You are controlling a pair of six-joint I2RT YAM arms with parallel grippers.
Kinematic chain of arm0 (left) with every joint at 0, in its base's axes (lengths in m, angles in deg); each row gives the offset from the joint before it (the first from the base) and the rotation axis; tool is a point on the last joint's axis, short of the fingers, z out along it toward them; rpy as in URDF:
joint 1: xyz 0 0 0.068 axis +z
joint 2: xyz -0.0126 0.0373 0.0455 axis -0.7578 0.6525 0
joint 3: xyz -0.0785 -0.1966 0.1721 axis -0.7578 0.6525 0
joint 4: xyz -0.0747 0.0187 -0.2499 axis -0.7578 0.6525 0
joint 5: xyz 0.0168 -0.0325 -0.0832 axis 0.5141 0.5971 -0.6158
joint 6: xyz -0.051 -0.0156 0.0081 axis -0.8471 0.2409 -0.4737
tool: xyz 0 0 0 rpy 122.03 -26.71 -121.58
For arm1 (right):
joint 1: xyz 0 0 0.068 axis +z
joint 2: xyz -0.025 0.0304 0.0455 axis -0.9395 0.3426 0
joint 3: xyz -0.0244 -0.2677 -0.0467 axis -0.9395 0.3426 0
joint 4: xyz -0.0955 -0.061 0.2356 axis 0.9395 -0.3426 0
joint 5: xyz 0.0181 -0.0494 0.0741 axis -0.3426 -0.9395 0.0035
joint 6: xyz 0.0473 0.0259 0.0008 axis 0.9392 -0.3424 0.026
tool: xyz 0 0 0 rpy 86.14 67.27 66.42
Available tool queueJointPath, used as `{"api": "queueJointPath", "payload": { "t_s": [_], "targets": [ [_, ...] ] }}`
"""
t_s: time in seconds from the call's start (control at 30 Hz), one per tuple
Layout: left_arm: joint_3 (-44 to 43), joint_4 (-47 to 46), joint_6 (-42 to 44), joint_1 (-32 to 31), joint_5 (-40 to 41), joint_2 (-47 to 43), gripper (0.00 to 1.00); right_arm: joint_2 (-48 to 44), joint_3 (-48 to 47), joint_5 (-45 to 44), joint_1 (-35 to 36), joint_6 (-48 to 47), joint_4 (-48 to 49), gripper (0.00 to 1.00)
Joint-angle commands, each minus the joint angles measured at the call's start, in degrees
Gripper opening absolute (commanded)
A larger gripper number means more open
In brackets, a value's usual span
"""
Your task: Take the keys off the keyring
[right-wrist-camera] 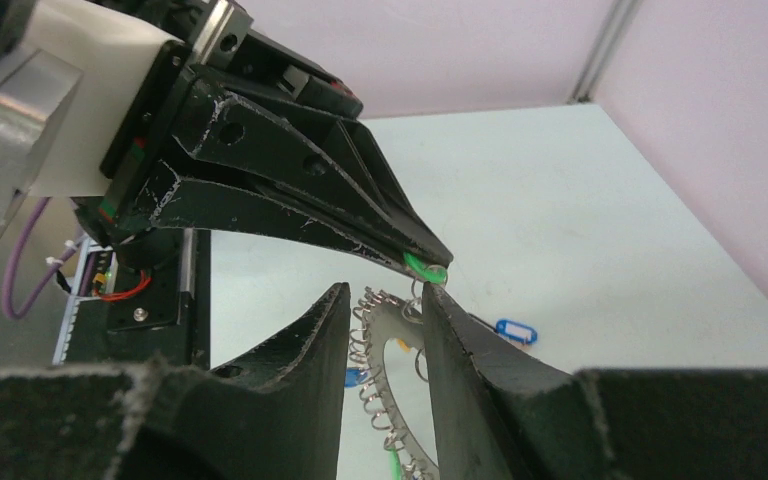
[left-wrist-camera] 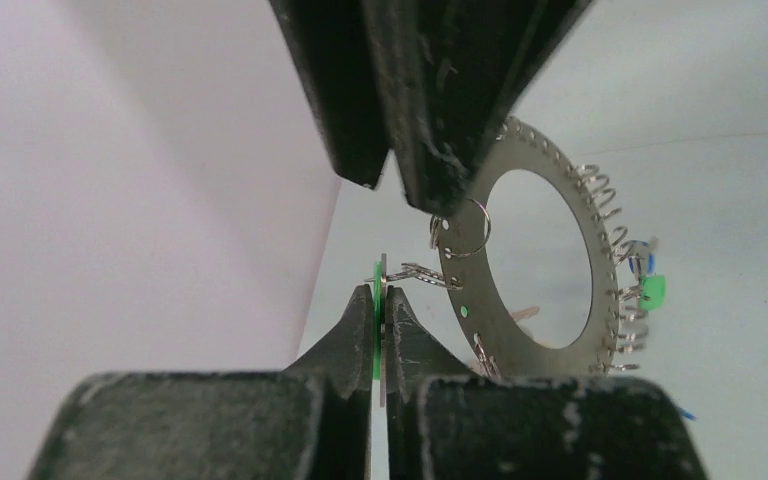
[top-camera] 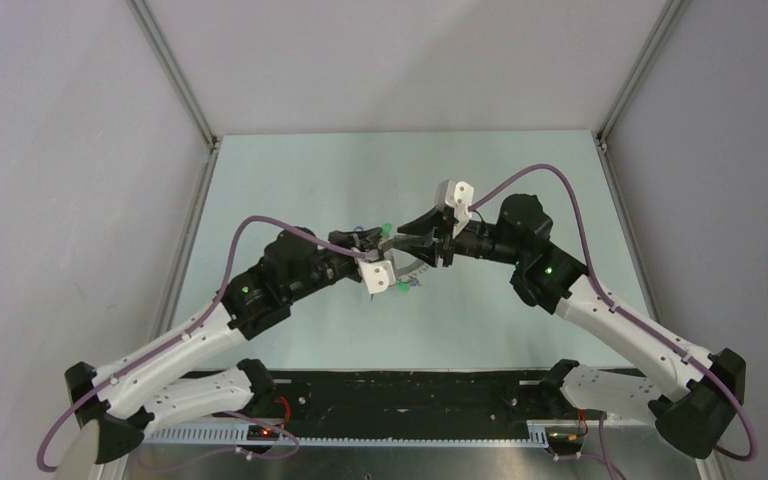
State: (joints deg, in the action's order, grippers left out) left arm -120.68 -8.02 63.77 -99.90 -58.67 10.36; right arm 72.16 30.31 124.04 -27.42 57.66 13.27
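The keyring (left-wrist-camera: pixel 470 285) is a flat grey ring with small split rings round its rim, held upright above the table; it also shows in the top view (top-camera: pixel 417 272). My left gripper (left-wrist-camera: pixel 382 290) is shut on a silver key with a green tag (left-wrist-camera: pixel 376 330), which a split ring links to the keyring. My right gripper (right-wrist-camera: pixel 385 290) is part open at the keyring's rim (right-wrist-camera: pixel 377 322), its fingers (left-wrist-camera: pixel 440 100) just above the left jaws. More keys with green (left-wrist-camera: pixel 650 292) and blue (left-wrist-camera: pixel 642 258) tags hang on the far rim. In the top view the left gripper (top-camera: pixel 378 240) and the right gripper (top-camera: pixel 407 240) meet at mid-table.
Nothing lies on the pale green table (top-camera: pixel 520 180) beyond the grippers. Grey walls with aluminium posts (top-camera: pixel 175 70) close in the left, right and back. A black rail (top-camera: pixel 390 395) runs along the near edge by the arm bases.
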Motion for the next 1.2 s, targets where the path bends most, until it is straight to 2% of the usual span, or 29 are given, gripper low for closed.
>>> {"api": "queueJointPath", "payload": {
  "t_s": [0.0, 0.17, 0.33, 0.57, 0.67, 0.7, 0.77, 0.8, 0.97, 1.17],
  "targets": [
    [-5.85, -0.18, 0.79, -2.12, 10.29, 1.60, 0.00, -2.43, 3.08, -8.23, 1.83, 2.47, 2.80, 0.38],
    [-8.87, 2.69, -3.23, -2.32, 12.71, 2.24, 0.00, -4.03, 8.79, -14.68, 3.17, 3.94, 8.56, 0.38],
    [-10.51, 5.81, -5.89, -2.90, 14.78, 2.52, 0.00, -4.98, 12.37, -15.78, 4.21, 4.63, 14.58, 0.38],
    [-11.93, 8.96, -7.20, -3.54, 16.60, 2.98, 0.00, -3.22, 12.72, -17.59, 6.80, 1.86, 15.44, 0.38],
    [-13.29, 10.37, -8.59, -3.58, 17.25, 3.41, 0.00, -2.59, 12.71, -18.04, 6.85, 1.55, 15.25, 0.42],
    [-13.86, 11.86, -8.96, -3.77, 17.50, 3.65, 0.00, -2.46, 12.70, -18.04, 6.85, 1.55, 15.21, 0.43],
    [-16.43, 15.39, -10.61, -4.10, 19.77, 5.02, 0.00, -2.57, 12.70, -17.95, 6.85, 1.62, 14.97, 0.53],
    [-18.35, 16.79, -11.84, -4.29, 20.52, 6.38, 0.00, -2.61, 12.65, -17.95, 6.85, 1.63, 14.78, 0.53],
    [-24.70, 27.89, -16.69, -5.75, 26.34, 10.11, 0.00, -3.52, 12.73, -18.12, 6.83, 1.48, 13.93, 0.54],
    [-31.69, 38.50, -24.57, -6.12, 26.72, 14.16, 0.00, -4.68, 12.70, -17.70, 6.85, 1.73, 13.60, 0.54]
  ]
}}
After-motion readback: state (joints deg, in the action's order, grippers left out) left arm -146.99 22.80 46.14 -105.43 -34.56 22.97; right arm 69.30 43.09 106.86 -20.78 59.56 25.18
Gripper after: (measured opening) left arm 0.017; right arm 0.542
